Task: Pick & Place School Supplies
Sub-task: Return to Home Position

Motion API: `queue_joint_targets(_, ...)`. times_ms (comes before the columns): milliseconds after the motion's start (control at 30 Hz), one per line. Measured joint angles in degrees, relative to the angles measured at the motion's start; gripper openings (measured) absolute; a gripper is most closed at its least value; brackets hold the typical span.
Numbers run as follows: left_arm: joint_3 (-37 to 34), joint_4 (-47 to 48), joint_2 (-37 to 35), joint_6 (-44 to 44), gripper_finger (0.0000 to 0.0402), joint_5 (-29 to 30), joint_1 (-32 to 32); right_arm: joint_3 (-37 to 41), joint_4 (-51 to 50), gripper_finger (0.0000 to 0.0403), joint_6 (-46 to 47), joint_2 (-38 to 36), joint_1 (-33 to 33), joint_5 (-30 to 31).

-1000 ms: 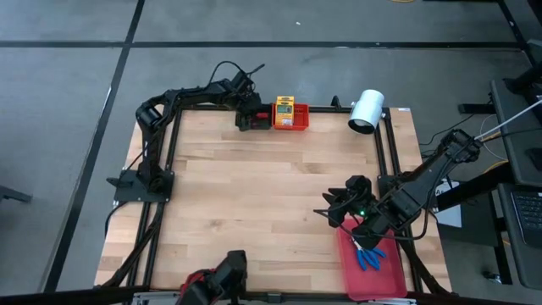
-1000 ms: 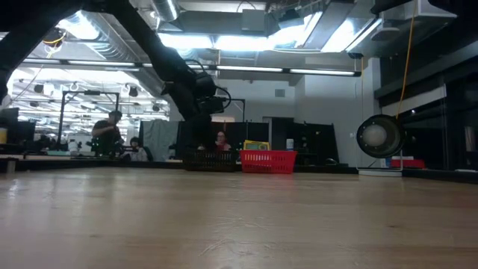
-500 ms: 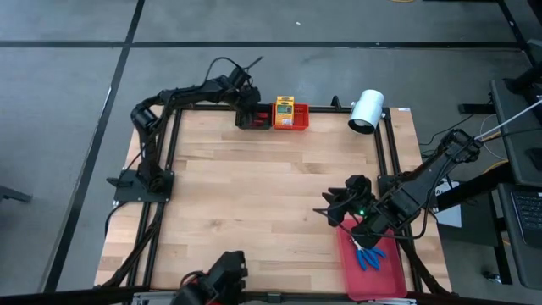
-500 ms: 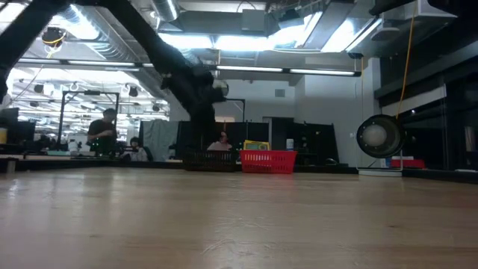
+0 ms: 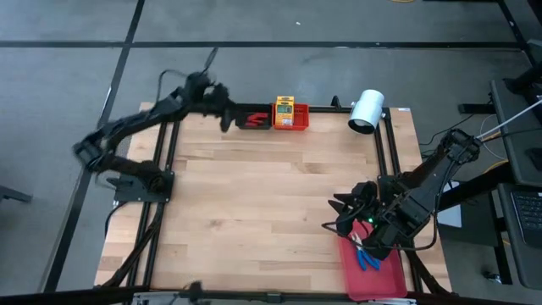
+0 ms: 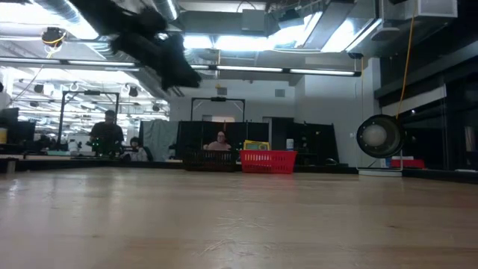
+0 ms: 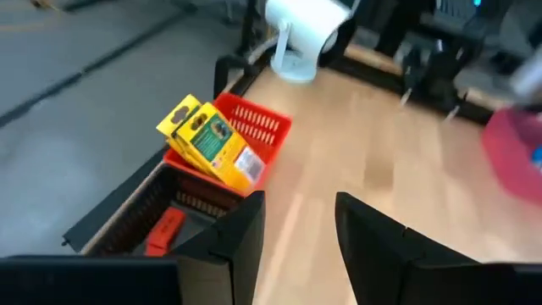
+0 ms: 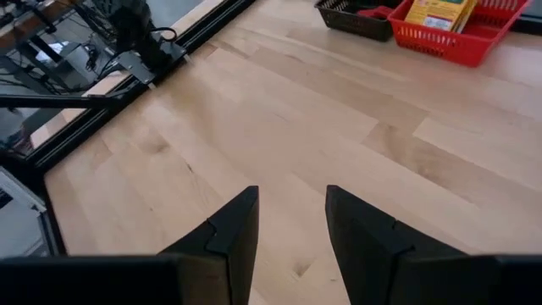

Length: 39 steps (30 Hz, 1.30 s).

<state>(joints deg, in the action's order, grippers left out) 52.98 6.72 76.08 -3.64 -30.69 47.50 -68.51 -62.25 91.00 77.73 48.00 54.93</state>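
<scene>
- Left tool (image 7: 298, 203): wide apart, empty, over far-left worktop (image 5: 254, 203) edge beside black bin (image 7: 135, 216).
- Right tool (image 8: 290, 193): wide apart, empty, near right, by red tray (image 5: 385, 284).
- Red erasers (image 7: 165, 230) in black bin; printed boxes (image 7: 212, 142) in red bin (image 7: 269, 127).
- Homing: retract high, clear of bin rims.

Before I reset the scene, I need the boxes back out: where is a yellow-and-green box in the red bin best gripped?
Likely by the upper end, from above. The yellow-and-green boxes lean tilted in the red bin, their upper ends standing clear over its rim, while the mesh walls shut off the lower parts from the side.
</scene>
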Motion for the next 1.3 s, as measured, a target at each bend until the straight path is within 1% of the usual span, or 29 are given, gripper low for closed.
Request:
queue_joint_targets(100, -9.0, -5.5, -10.0, 6.1, 0.0141, 4.5, -3.3, 0.0, 0.0, 0.0141, -0.1, 0.0, 1.3, 0.8)
queue_joint_targets(167, -14.2, -7.8, -16.4, 9.6, 0.0141, 8.6, -6.7, 0.0, 0.0, 0.0141, -0.1, 0.0, 2.3, 1.2)
queue_joint_targets(233, -18.5, -10.6, -22.2, 12.4, 0.0141, 13.7, -11.5, 0.0, 0.1, 0.0141, -0.1, 0.0, 3.3, 1.2)
queue_joint_targets(333, -23.5, -13.3, -28.9, 14.6, 0.0141, 22.5, -20.1, 0.0, 0.3, 0.0141, 0.0, 0.0, 4.5, 1.2)
queue_joint_targets(467, -28.0, -14.6, -34.3, 14.9, 0.0141, 35.0, -31.8, 0.0, 0.5, 0.0141, 1.0, 0.0, 5.3, 1.3)
queue_joint_targets(567, -31.2, -16.9, -36.7, 13.2, 0.0141, 40.4, -38.7, 0.0, 0.7, 0.0141, 1.5, 0.0, 6.0, 3.2)
queue_joint_targets(633, -33.1, -17.3, -38.2, 11.6, 0.0141, 42.8, -41.8, 0.0, 0.7, 0.0141, 1.5, 0.0, 6.6, 4.1)
queue_joint_targets(733, -36.2, -17.2, -41.0, 10.4, 0.0141, 42.7, -44.4, 0.0, 0.5, 0.0141, 1.1, 0.0, 7.5, 4.0)
queue_joint_targets(867, -39.5, -15.8, -45.8, 9.9, 0.0141, 38.7, -44.8, 0.0, 0.5, 0.0141, 1.3, 0.0, 9.0, 4.2)
queue_joint_targets(967, -41.4, -15.0, -49.5, 9.8, 0.0141, 37.1, -44.8, 0.0, 0.9, 0.0141, 1.4, 0.0, 9.8, 4.4)
queue_joint_targets(1133, -44.0, -11.2, -55.9, 9.1, 0.0141, 37.6, -44.8, 0.0, 1.8, 0.0141, 1.3, 0.0, 10.4, 7.9)
queue_joint_targets(1300, -44.8, -6.4, -60.4, 8.4, 0.0141, 37.2, -44.8, 0.0, 1.8, 0.0141, 0.1, 0.0, 10.3, 8.2)
